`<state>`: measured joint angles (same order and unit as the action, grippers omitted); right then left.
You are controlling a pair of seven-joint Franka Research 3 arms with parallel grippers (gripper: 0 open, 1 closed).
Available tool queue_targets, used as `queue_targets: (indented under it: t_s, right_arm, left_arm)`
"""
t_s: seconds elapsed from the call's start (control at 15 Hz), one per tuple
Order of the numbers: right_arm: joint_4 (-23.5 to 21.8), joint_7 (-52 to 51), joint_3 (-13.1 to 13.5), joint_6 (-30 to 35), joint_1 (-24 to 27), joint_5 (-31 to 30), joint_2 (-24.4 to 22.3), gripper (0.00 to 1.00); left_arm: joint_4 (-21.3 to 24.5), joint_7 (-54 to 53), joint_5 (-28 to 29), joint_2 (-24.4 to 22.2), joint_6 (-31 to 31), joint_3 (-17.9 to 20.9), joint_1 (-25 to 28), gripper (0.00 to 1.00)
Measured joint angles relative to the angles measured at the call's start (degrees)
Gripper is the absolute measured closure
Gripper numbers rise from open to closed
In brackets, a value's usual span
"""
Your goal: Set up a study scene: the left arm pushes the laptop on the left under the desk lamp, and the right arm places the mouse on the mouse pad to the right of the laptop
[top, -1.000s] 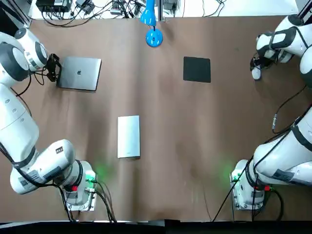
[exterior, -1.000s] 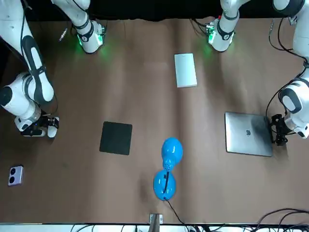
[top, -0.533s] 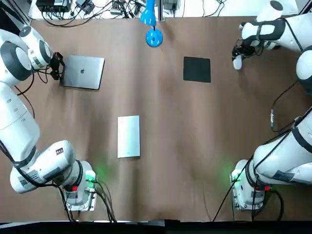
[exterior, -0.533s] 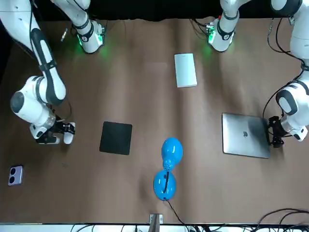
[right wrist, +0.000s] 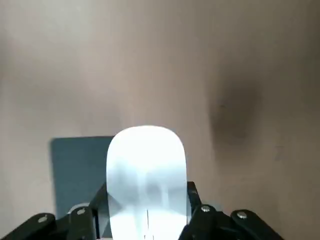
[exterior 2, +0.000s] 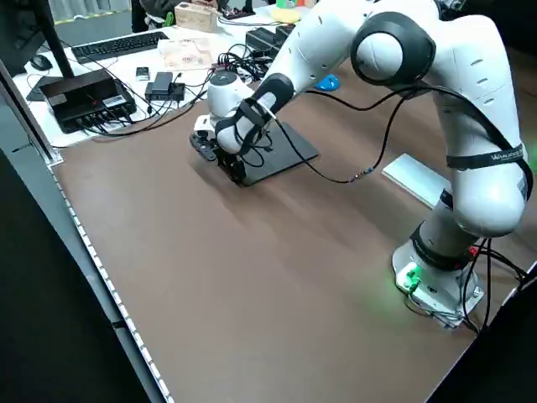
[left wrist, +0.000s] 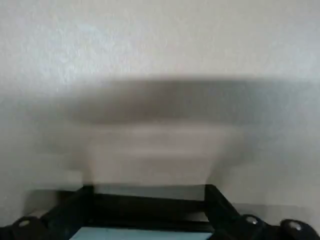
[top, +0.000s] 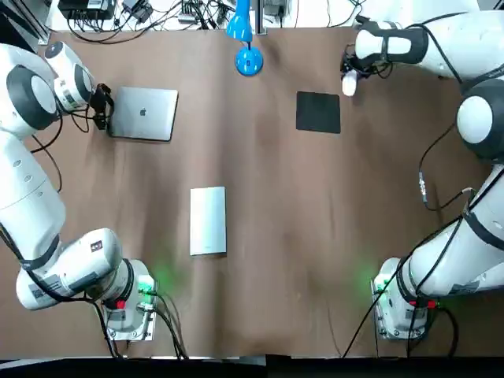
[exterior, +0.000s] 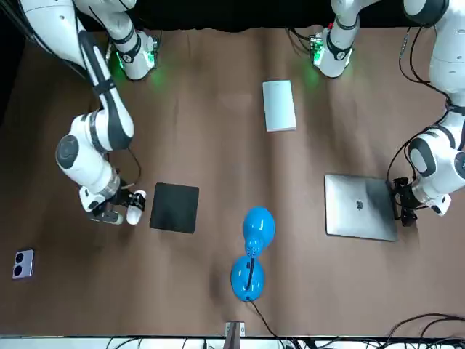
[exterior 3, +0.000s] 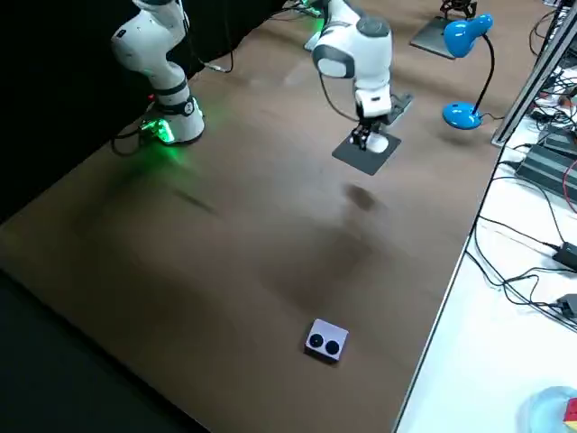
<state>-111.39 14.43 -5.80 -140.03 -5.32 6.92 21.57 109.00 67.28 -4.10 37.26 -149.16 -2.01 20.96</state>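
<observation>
The closed silver laptop [top: 144,114] lies on the brown table, left of the blue desk lamp [top: 249,61]. My left gripper [top: 101,108] presses against the laptop's left edge [exterior: 360,217]. The black mouse pad [top: 318,112] lies right of the lamp. My right gripper [top: 351,75] is shut on the white mouse [top: 350,83], held just off the pad's far right corner. In the right wrist view the mouse [right wrist: 146,175] sits between the fingers, with a corner of the pad [right wrist: 75,165] below it. In the front view the mouse [exterior: 135,209] hangs beside the pad [exterior: 174,207].
A flat white box [top: 208,220] lies mid-table, nearer the arm bases. A small grey device with two round marks [exterior: 23,264] sits near the far right corner. Cables crowd the far edge behind the lamp [exterior: 258,225].
The left gripper has pushed the laptop to the right, closer to the lamp. The right gripper has carried the mouse leftward, from the table's right side to beside the pad.
</observation>
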Motion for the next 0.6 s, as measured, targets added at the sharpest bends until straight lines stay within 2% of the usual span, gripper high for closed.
queue_targets:
  t_s: [0.2, 0.27, 0.6]
  right_arm:
    - [3.93, 5.13, 0.07, 0.15, -3.44, -0.02, 2.68, 0.37]
    - [6.09, 7.95, 0.15, 0.14, -5.28, -0.04, 5.36, 0.37]
    - [9.42, 12.31, 0.39, -0.04, -8.5, -0.06, 10.56, 0.37]
  left_arm:
    - [0.62, 1.31, 0.0, 0.0, -0.02, -1.18, 0.0, 0.0]
    - [0.99, 1.98, 0.0, -0.04, -0.02, -1.95, -0.21, 0.0]
    - [2.13, 4.7, 0.0, -0.48, -0.02, -2.47, -4.21, 0.0]
